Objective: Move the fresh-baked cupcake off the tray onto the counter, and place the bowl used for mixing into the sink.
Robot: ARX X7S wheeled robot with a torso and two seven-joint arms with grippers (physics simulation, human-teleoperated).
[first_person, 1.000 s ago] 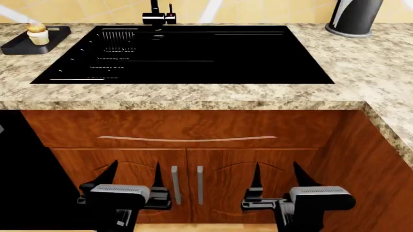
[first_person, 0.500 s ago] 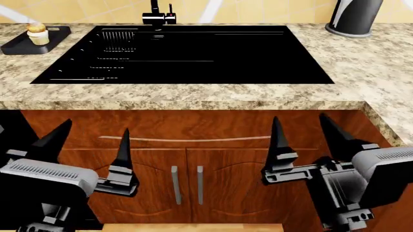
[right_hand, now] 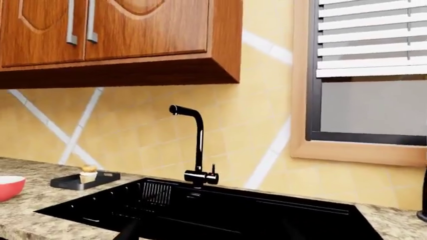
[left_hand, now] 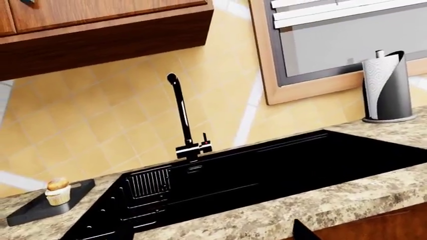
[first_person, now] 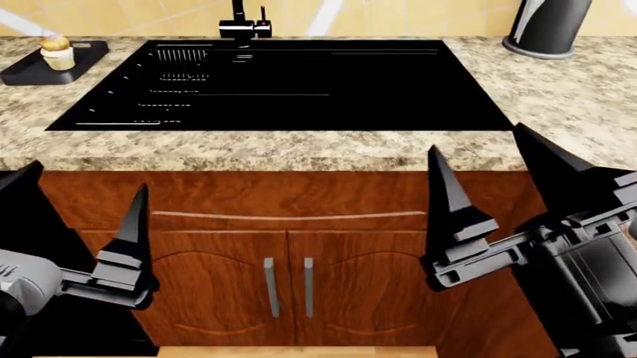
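The big speckled table [first_person: 298, 149] runs along the yellow wall. The black sink [first_person: 289, 82] is set into it, with a black tap [first_person: 244, 26] at its back edge. Brown cupboard doors [first_person: 289, 276] sit under the table.

The right end effector [first_person: 497, 186] is up in front of the table edge, below the sink's right end. Its two pointy fingers are wide apart and hold nothing. The left end effector [first_person: 85, 224] is lower, in front of the cupboard, also spread wide and empty.

A paper towel stand [left_hand: 385, 87] is on the table past the sink's right end.

The red bowl [right_hand: 8, 187] sits on the table, well left of the sink.

The small black tray [first_person: 50, 66] lies just beside the sink's left end. The cupcake [first_person: 57, 51] stands upright on the tray.
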